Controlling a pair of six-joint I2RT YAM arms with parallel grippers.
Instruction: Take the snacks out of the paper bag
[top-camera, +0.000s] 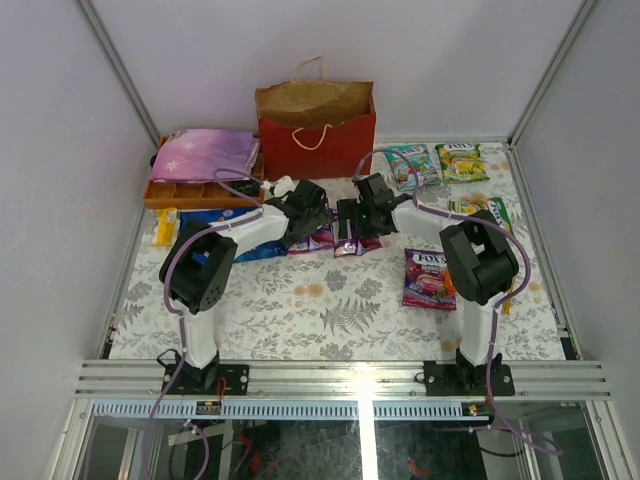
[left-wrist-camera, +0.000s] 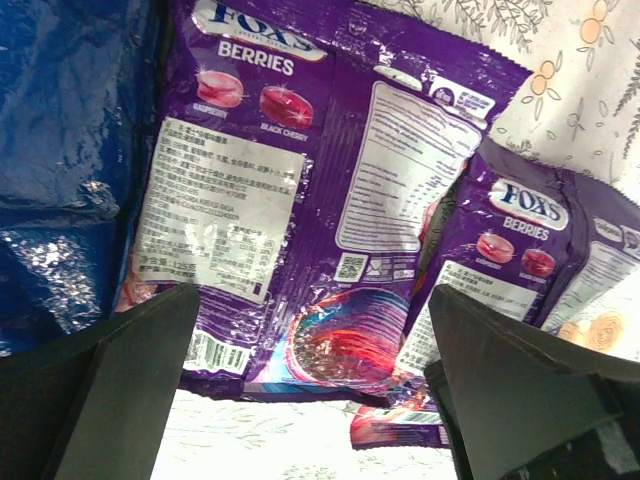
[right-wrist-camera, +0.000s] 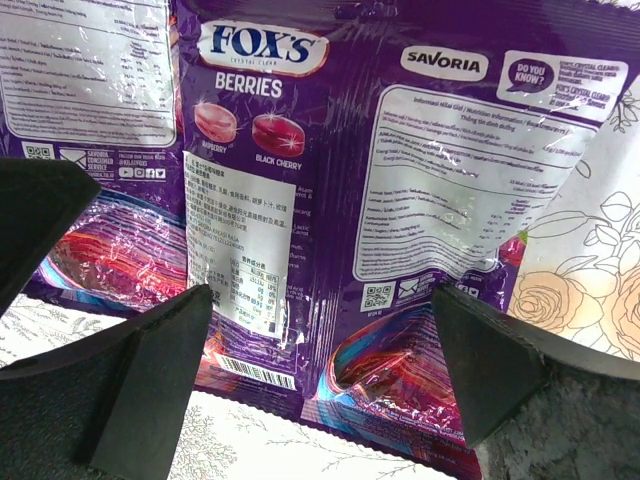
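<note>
Floral-print tabletop (top-camera: 330, 310), walled in white on three sides, has its freest ground in the near half between the arm bases; the far half is crowded. At back centre the red paper bag (top-camera: 318, 140) stands upright, mouth open, close to the rear wall. From this angle its inside looks empty, though I cannot be sure nothing lies at the bottom. Snacks already lie out: green packets (top-camera: 440, 163) at the right rear, a lone purple packet (top-camera: 428, 278) beside the right arm, and the blue chip bag (top-camera: 210, 215) by the left arm, in front of the orange tray (top-camera: 190, 190).

Both arms meet at mid-table over the overlapping purple packets (left-wrist-camera: 300, 150). The left gripper (left-wrist-camera: 312, 300) hangs spread wide with nothing between its fingers, and the right gripper (right-wrist-camera: 320, 295) is likewise released above one of them.

The main risk, as I judge it, is that the two heads are very near each other, so either one turning toward the bag could knock the other or snag a cable. Glossy film lying flat may slip from a pinch, and the overlap invites lifting two at once. A reach into the light bag could tip it against the wall.
</note>
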